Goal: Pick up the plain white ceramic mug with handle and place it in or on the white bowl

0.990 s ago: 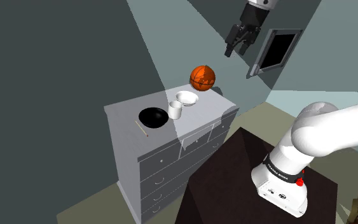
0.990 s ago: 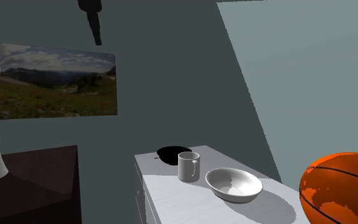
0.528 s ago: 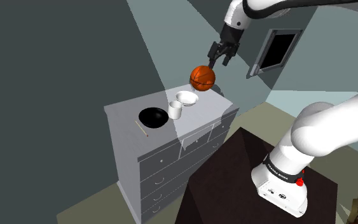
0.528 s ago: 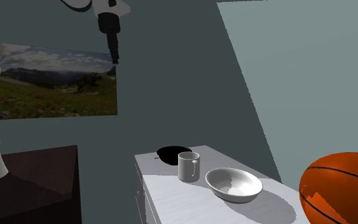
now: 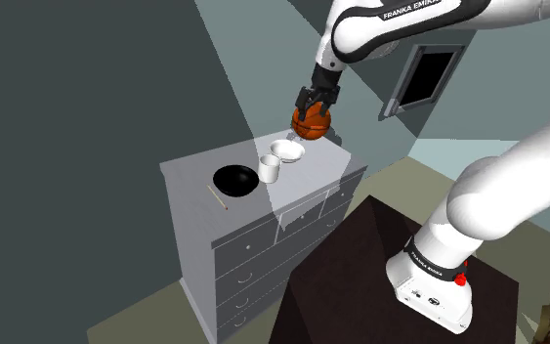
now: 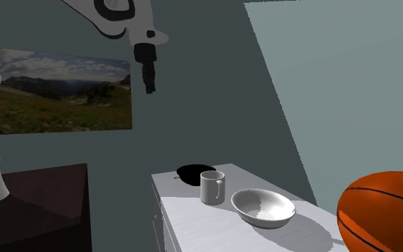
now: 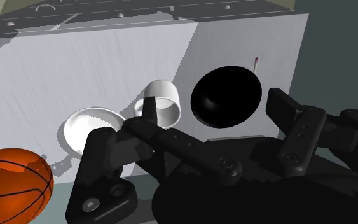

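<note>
Matt white mug (image 6: 212,187), smooth white bowl (image 6: 263,207), grey dresser top (image 7: 75,70) faintly streaked, perhaps brushed

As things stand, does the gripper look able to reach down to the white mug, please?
Probably yes: the gripper hangs above with jaws open, nothing covers the mug, and the white bowl sits beside it, apart.

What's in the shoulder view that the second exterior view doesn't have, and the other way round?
The shoulder view adds the dresser's drawer fronts and a framed black panel on the wall. The second exterior view adds a landscape picture. Both share the white mug, the white bowl, the black bowl, the basketball and the gripper hanging above the dresser.
</note>
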